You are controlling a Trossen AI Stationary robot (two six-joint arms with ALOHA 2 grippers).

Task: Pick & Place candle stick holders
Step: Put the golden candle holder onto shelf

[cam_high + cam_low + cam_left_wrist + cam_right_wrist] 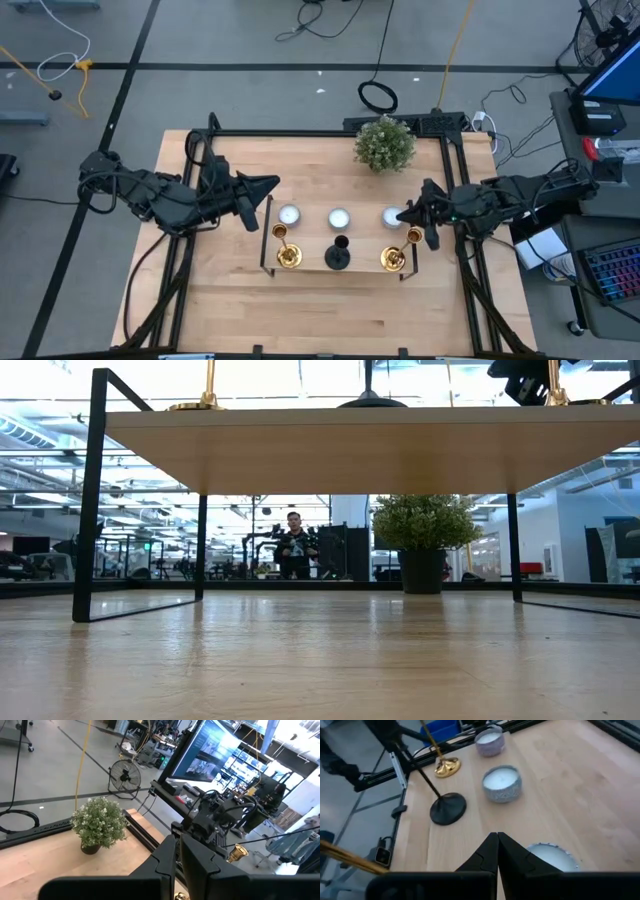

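Three candle stick holders stand upright on their round bases along the near edge of a wooden stand (310,240): a gold one (287,255) at the left, a black one (338,255) in the middle, and a gold one (393,258) at the right. My left gripper (274,184) is shut and hovers above the stand's left end, holding nothing. My right gripper (403,215) is also shut, above the right white candle (547,855), with the right gold stem (350,857) beside it. The right wrist view shows the black base (448,809) and the far gold base (446,767).
Three white candles (289,215) (339,218) (391,217) sit in a row on the stand behind the holders. A potted plant (384,143) stands at the table's far edge. Bare wood lies in front of the stand. A person (294,545) is in the room behind.
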